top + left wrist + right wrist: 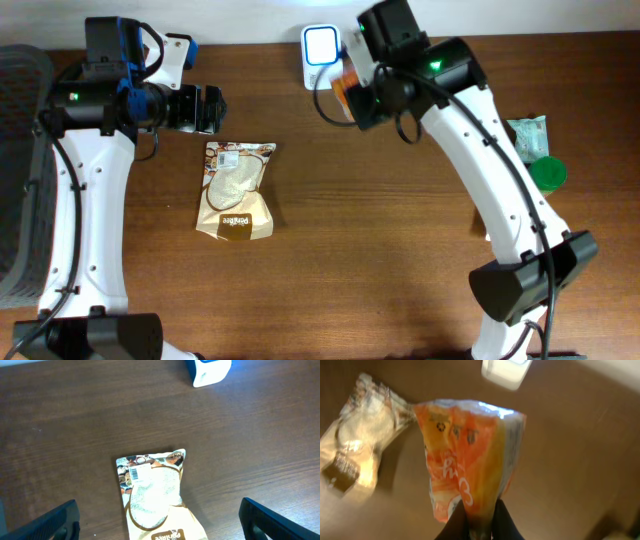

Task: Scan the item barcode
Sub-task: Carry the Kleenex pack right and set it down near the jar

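Observation:
My right gripper is shut on the lower edge of an orange snack packet, which hangs in the air. In the overhead view the orange packet is just right of the white scanner, whose face glows blue, at the table's back edge. The scanner shows beyond the packet's top in the right wrist view. A brown-and-white pouch lies flat on the table, barcode label up. My left gripper hovers open above that pouch, one finger to each side.
A pale green packet and a round green lid lie at the right edge. A dark mesh basket stands at the far left. The scanner also shows at the top of the left wrist view.

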Controlling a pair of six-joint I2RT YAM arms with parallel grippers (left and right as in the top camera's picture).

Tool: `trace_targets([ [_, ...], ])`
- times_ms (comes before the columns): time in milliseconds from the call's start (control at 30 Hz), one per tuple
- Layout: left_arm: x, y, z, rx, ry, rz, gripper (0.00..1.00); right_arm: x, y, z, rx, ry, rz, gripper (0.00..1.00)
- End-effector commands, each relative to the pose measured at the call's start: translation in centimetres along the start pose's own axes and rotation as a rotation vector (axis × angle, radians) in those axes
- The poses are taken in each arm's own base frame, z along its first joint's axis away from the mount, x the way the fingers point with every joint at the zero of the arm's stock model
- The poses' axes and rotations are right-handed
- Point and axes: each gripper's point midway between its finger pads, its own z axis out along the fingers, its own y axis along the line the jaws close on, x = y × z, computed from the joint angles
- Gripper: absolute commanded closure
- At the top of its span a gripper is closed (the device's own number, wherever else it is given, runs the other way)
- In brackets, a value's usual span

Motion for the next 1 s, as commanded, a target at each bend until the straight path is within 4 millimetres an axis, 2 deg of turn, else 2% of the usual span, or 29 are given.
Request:
trace_targets([
  [0, -0.1, 0.3, 0.0, -0.001, -0.002, 0.010, 0.01, 3.6, 0.0, 2.3, -0.069, 0.163, 0.124, 0.96],
  [167, -0.1, 0.3, 0.0, -0.001, -0.002, 0.010, 0.01, 9.3, -2.5, 7.7, -0.046, 0.344, 0.208, 0.96],
  [233, -0.1, 0.3, 0.0, -0.001, -0.002, 0.010, 0.01, 11.6, -4.5, 9.8, -0.029, 0.383, 0.282, 0.96],
  [367, -0.1, 0.3, 0.0, -0.001, -0.002, 0.010, 0.01, 15.5, -8.2, 11.7, -0.006, 0.441, 0.392, 0.96],
  [633, -0.1, 0.3, 0.0, -0.001, -0.002, 0.010, 0.01, 24.2, -14.6, 11.9, 0.123, 0.603, 0.561, 0.96],
  [733, -0.1, 0.3, 0.0, -0.001, -0.002, 0.010, 0.01, 26.0, -16.2, 11.6, 0.172, 0.633, 0.600, 0.96],
  [833, -0.1, 0.3, 0.0, -0.001, -0.002, 0.010, 0.01, 26.8, -17.4, 11.2, 0.198, 0.636, 0.656, 0.96],
  [867, -0.1, 0.3, 0.0, -0.001, -0.002, 0.010, 0.01, 27.0, -17.7, 11.1, 0.199, 0.636, 0.667, 0.94],
  [933, -0.1, 0.3, 0.0, -0.001, -0.002, 0.010, 0.01, 27.2, -17.9, 11.0, 0.200, 0.636, 0.678, 0.81],
  [967, -0.1, 0.3, 0.0, -0.001, -0.002, 0.010, 0.01, 27.2, -18.0, 11.0, 0.200, 0.637, 0.679, 0.62],
])
